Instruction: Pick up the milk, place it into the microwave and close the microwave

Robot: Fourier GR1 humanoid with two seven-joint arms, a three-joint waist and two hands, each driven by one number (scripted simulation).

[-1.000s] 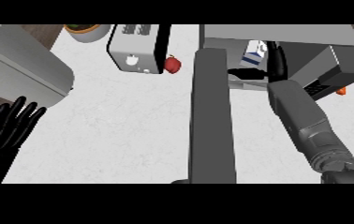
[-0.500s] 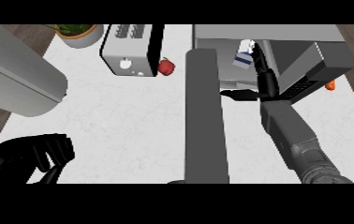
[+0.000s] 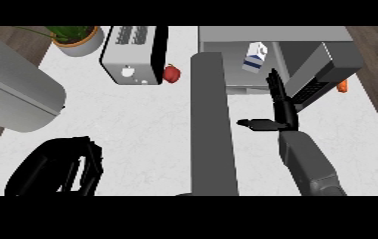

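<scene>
A white and blue milk carton (image 3: pixel 255 57) stands inside the open microwave (image 3: pixel 295 38) at the back right. The microwave's grey door (image 3: pixel 212 123) swings out toward me, seen edge-on as a long dark slab. My right hand (image 3: pixel 280 108) is open just in front of the microwave's opening, fingers straight and pointing at the cavity, thumb out to the left toward the door; it is apart from the carton. My left hand (image 3: pixel 63 168) shows at the lower left with fingers curled, holding nothing that I can see.
A silver toaster (image 3: pixel 134 53) stands at the back, a red pepper (image 3: pixel 171 73) beside it. A potted plant (image 3: pixel 74 37) sits at the back left corner. A large grey rounded object (image 3: pixel 26 100) fills the left edge. Something orange (image 3: pixel 342 86) lies right of the microwave.
My right hand has drawn back out of the microwave, leaving the milk carton standing inside. My left hand has come further in at the lower left.
</scene>
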